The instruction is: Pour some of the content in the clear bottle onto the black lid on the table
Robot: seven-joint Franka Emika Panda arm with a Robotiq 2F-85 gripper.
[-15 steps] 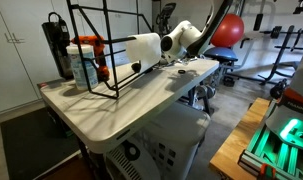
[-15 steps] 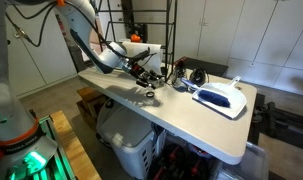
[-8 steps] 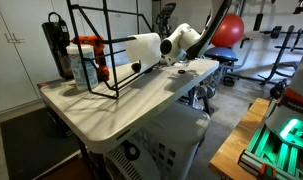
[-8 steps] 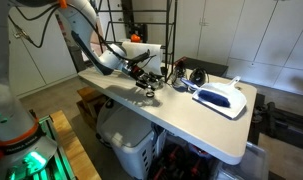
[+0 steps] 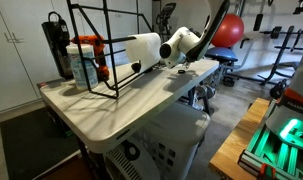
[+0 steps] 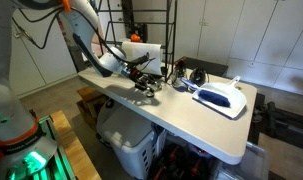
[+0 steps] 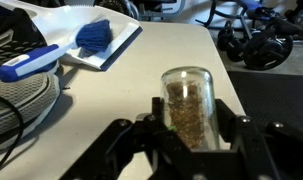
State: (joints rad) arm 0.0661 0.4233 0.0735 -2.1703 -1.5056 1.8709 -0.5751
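Pinching the clear bottle (image 7: 187,100) between the fingers of the tool (image 7: 187,135) — long axis upright in the wrist view, just above the pale surface (image 7: 121,100). No sight of the black lid there — probably underneath, so likely to tip forward next.

Worktop (image 5: 111,110): pale, rounded corners, mostly bare at the near end. At one end: black wire rack (image 5: 96,55) w/ bluish bottle (image 5: 87,62) and black canister (image 5: 57,45) beside it, white roll (image 5: 143,47) by the rack. At the opp. end: white dustpan (image 6: 221,97) w/ blue brush (image 7: 94,33) on it. Shoes (image 7: 16,95) lie next to the dustpan. Black lid (image 6: 149,94) sits near the front edge, partly hidden.
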